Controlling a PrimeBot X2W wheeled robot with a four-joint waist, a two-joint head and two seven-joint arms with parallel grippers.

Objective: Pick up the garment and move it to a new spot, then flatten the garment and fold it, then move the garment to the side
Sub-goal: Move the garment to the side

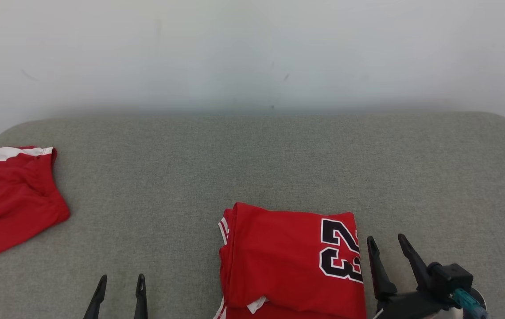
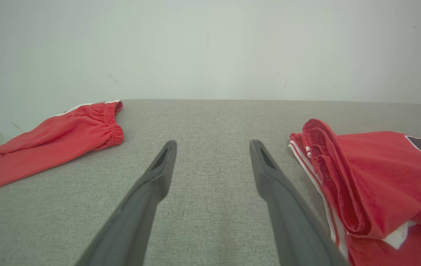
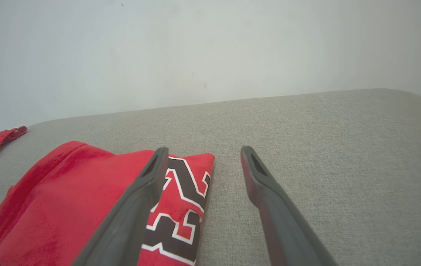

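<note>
Garment (image 1: 279, 261) lies folded, 23 sideways, between left pincer (image 1: 122, 278) and right pincer (image 1: 386, 239), both agape, empty.

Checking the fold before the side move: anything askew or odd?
Minor only. The folded red jersey with black 23 has a white fabric tab poking out at its near left corner, and its left edge layers sit bunched, not flush. The loose red shorts lie apart at far left. Nothing damaged.
</note>
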